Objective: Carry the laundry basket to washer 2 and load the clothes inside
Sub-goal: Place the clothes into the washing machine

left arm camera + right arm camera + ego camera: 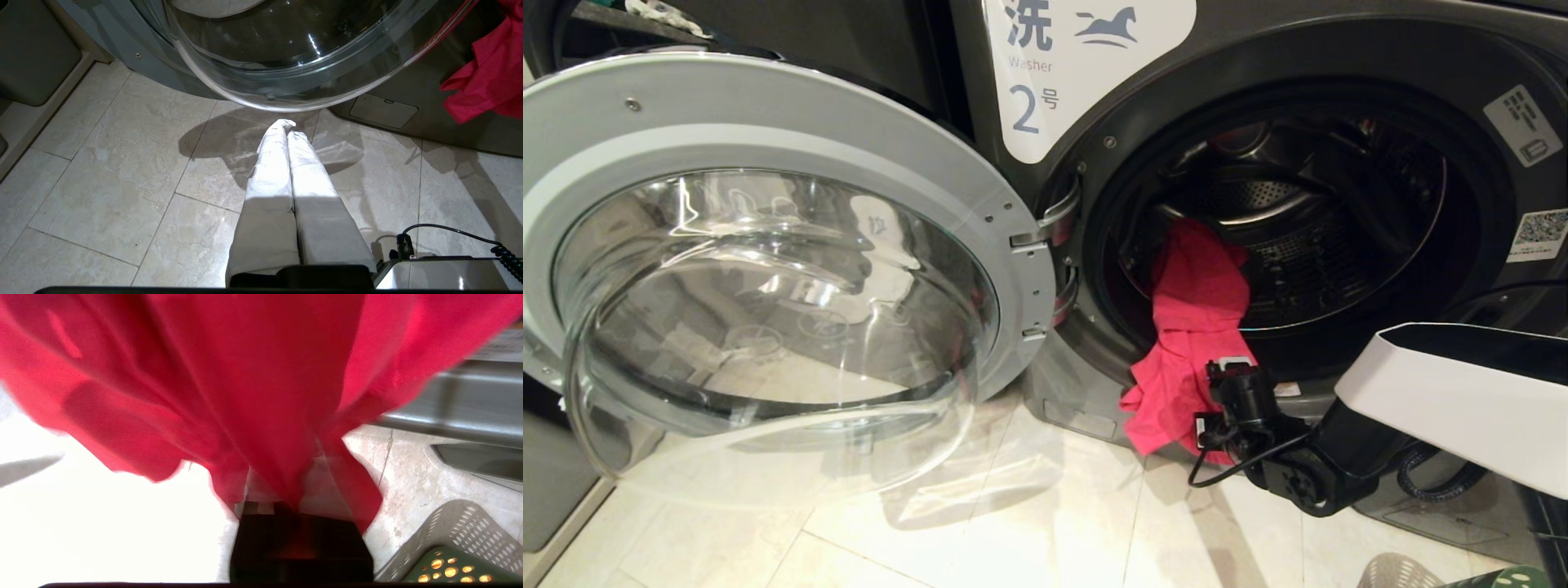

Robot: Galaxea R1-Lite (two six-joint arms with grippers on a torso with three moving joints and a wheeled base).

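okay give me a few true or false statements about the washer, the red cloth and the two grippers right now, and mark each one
1. The door of washer 2 is shut. False: it stands swung wide open to the left.
2. The red-pink cloth hangs out over the drum opening's lower rim. True.
3. The right gripper is shut on the red-pink cloth. True: the cloth is pinched between its fingers.
4. The left gripper holds a yellow garment. False: it is shut and empty, above the floor tiles.
5. The laundry basket sits inside the drum. False: it stands on the floor by the washer.
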